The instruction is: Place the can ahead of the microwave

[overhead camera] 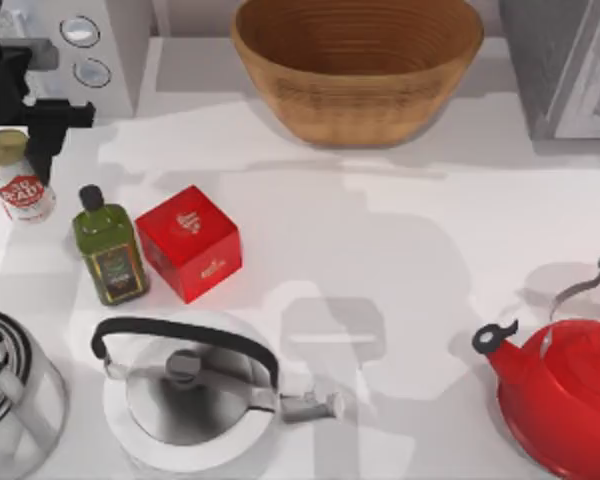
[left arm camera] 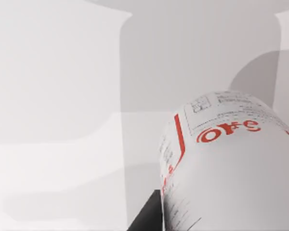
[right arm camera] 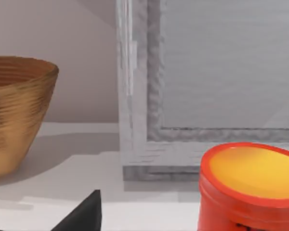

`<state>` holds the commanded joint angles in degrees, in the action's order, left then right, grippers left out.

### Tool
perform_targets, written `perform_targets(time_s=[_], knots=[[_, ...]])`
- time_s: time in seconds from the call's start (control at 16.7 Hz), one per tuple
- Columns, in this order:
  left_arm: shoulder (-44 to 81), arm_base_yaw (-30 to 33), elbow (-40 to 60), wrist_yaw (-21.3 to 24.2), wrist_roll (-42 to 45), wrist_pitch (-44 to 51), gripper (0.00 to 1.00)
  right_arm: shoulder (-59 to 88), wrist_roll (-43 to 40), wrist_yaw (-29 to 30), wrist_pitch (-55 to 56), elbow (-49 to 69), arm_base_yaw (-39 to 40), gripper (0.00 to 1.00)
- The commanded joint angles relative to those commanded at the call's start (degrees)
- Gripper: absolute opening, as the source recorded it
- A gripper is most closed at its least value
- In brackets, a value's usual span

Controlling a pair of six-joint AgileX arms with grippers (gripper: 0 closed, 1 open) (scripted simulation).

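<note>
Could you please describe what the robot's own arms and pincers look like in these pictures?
The left arm's pincer is matte black and blocky, with squared, angular segments and no visible markings or cables. In the right wrist view, the right pincer shows as one plain black, wedge-shaped fingertip.

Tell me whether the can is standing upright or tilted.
Upright. In the top view the can is upright, its gold-green top and white label side both showing, with the left gripper right at it. Whether it touches the table, cannot tell.
</note>
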<state>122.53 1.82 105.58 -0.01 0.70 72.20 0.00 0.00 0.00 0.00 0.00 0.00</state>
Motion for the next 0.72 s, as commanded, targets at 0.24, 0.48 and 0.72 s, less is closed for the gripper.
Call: perform_targets(time_s=[0.24,0.48,0.72], knots=[[-0.05,-0.83,-0.62,0.13,-0.06,0.27,0.00,0.00,0.00,0.00,0.00,0.00,0.00,1.00],[0.22,-0.77,-1.62,0.06,0.01,-0.87,0.00,0.00,0.00,0.00,0.00,0.00,0.00,1.00],[0.11,-0.85,-2.18,0.13,-0.04,-1.46,0.00,0.00,0.00,0.00,0.00,0.00,0.00,1.00]])
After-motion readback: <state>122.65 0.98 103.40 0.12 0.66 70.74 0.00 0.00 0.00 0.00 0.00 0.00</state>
